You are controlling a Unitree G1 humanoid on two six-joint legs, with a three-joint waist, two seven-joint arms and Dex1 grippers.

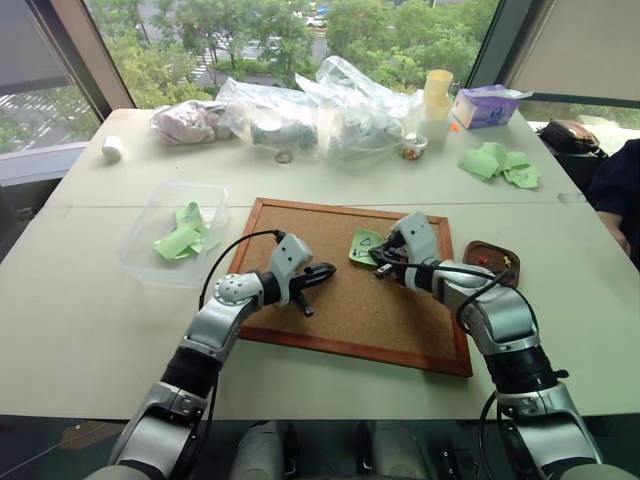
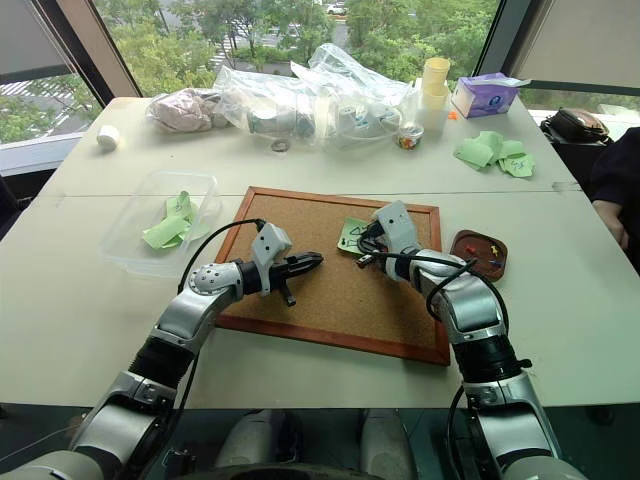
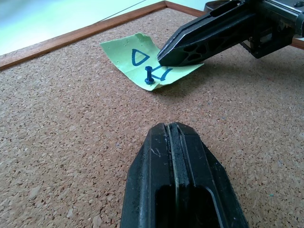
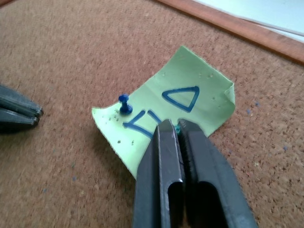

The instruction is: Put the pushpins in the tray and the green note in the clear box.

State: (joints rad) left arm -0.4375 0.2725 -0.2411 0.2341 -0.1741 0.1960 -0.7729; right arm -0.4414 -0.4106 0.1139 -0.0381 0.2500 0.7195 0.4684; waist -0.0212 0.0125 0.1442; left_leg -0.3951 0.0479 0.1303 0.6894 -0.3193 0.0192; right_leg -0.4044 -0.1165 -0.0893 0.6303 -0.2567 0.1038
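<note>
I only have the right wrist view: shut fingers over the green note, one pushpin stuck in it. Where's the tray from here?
Observer: The tray sits on the table just right of the cork board, close to the right gripper; a few pushpins lie in it.
Operator: And the clear box?
Observer: The clear box stands left of the board, with plain green papers inside.

One wood-framed cork board [image 1: 340, 290]. One light-green square note with a hand-drawn triangle [image 4: 175, 109], carrying one blue pushpin [image 4: 125, 103]. One clear plastic box [image 1: 150, 225] at the board's nine o'clock. One dark reddish-brown shallow tray [image 2: 470, 243] at three o'clock; pins inside too small to count. One purple tissue box [image 1: 483, 106].
</note>
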